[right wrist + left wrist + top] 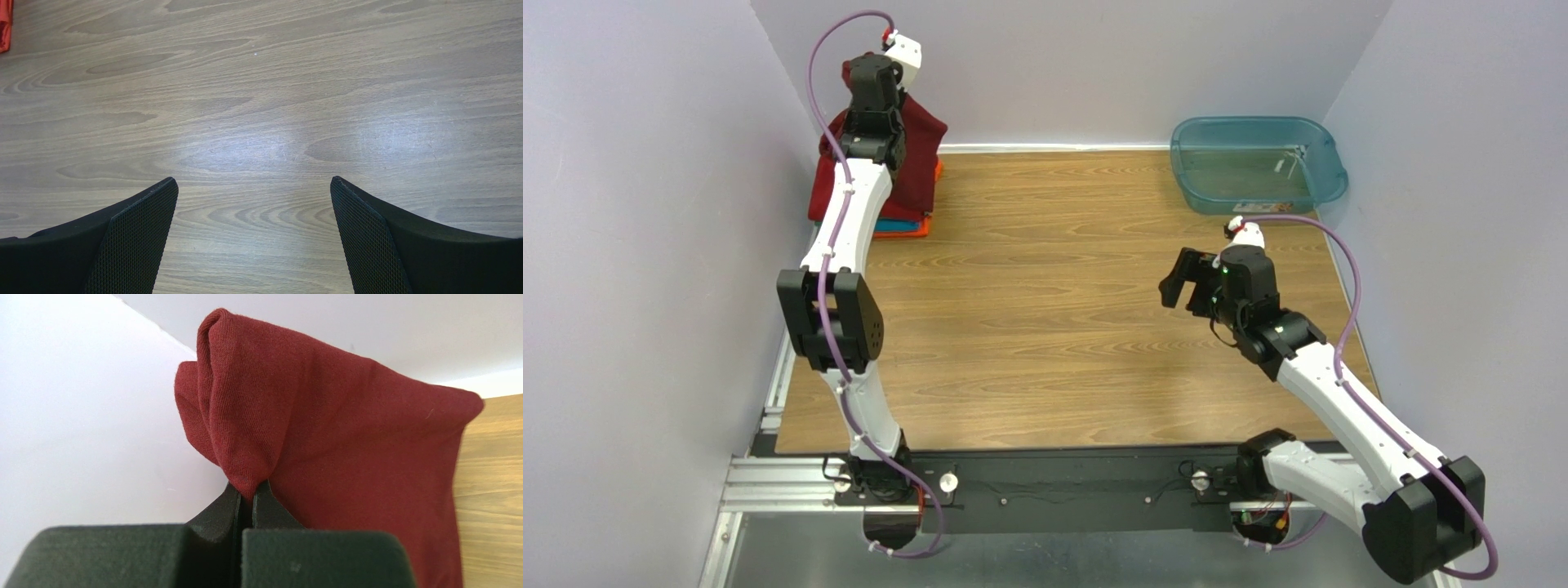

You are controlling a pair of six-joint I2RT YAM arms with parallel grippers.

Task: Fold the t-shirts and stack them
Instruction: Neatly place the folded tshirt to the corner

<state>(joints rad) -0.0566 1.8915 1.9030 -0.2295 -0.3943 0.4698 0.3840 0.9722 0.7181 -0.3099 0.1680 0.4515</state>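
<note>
The left gripper [247, 496] pinches a soft dark maroon cloth t-shirt [344, 435] above the wooden bench [1038, 306] at its far-left corner; the right gripper [251, 180] has its jaws apart, holding nothing.

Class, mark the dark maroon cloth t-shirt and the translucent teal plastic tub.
dark maroon cloth t-shirt [344, 435]: left wrist view, hanging front panel.
translucent teal plastic tub [1247, 200]: top external view, near wall.
</note>
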